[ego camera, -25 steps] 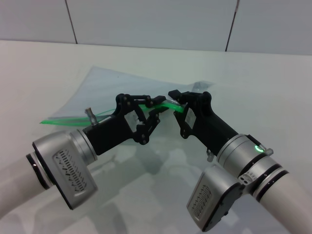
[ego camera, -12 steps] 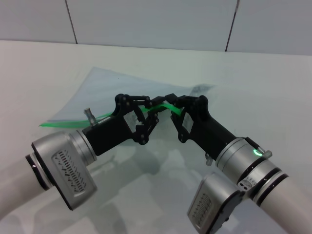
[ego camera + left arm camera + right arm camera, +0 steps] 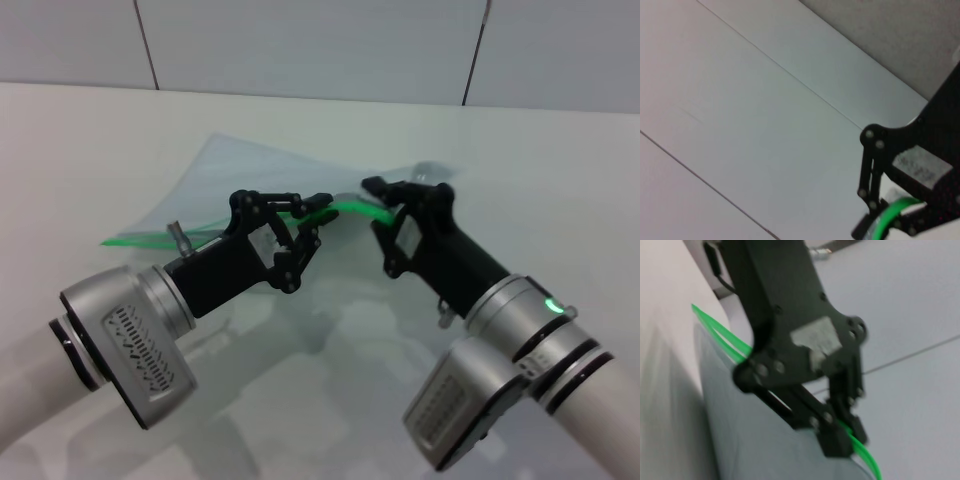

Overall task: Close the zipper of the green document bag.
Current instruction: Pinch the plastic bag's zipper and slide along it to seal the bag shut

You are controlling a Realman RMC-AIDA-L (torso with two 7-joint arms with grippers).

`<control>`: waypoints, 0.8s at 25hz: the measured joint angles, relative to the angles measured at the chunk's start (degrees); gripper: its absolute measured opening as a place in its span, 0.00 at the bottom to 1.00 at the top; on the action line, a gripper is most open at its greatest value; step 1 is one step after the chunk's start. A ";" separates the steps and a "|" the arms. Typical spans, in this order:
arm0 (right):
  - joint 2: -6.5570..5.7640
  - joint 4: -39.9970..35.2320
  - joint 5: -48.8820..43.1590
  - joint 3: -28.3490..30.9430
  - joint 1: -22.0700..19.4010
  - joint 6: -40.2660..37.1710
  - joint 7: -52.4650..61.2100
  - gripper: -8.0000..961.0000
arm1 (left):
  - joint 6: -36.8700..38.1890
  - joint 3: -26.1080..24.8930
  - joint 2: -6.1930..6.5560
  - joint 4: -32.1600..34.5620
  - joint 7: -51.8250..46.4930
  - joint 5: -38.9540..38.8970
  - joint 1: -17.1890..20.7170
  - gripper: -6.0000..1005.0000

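The green document bag (image 3: 225, 180) is seen lying on the white desk (image 3: 80, 140), its far part flat and its near long edge lifted off the surface between the two arms. The bag is of translucent pale blue-grey plastic. Along the raised edge the zipper (image 3: 345, 208) is seen as a thin bright green strip, running from a low point at the robot's left (image 3: 130, 240) up and across to the right.

The left gripper (image 3: 318, 208) is held over the middle of the bag, and its jaws are closed on the green strip, as is shown in the head view and again in the right wrist view, where the fingertips (image 3: 837, 440) are pressed together around the green line (image 3: 865, 455). In that same view the strip is seen to split into two green lines (image 3: 715, 327) on the far side of that gripper, so the zipper is open there.

The right gripper (image 3: 378, 192) is placed just beside the left one, farther along the strip toward the robot's right, and its jaws are clamped on the zipper at the raised end. The slider tab cannot be made out. In the left wrist view the right gripper's black linkage (image 3: 900, 170) is seen with a curve of green strip (image 3: 890, 215) at its tips. Behind the desk a pale panelled wall (image 3: 300, 45) is seen.
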 joint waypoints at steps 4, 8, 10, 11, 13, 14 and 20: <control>-0.05 2.62 0.13 0.21 -0.32 -3.23 4.02 0.14 | -0.02 0.00 0.08 -0.01 0.00 -0.07 0.44 0.09; -0.13 5.21 0.41 1.03 -0.83 -6.22 7.24 0.14 | -0.05 -0.12 0.14 0.00 0.01 -0.28 0.77 0.09; -0.16 6.34 0.46 1.88 -1.23 -7.45 8.66 0.15 | -0.05 -0.17 0.19 0.00 0.01 -0.72 0.85 0.09; -0.18 6.85 0.49 2.55 -1.52 -7.82 9.33 0.15 | -0.05 -0.18 0.20 -0.02 0.01 -1.02 0.91 0.09; -0.22 7.86 0.58 4.06 -2.08 -8.20 10.57 0.15 | 0.03 -0.18 0.21 -0.03 0.02 -1.53 1.18 0.09; -0.21 8.29 0.65 4.70 -2.31 -8.26 11.11 0.15 | 0.12 -0.18 0.21 -0.02 0.02 -1.61 1.28 0.09; -0.25 11.66 4.34 6.32 -3.81 -11.80 13.85 0.15 | 1.32 -0.18 0.34 0.17 0.02 -3.57 2.30 0.09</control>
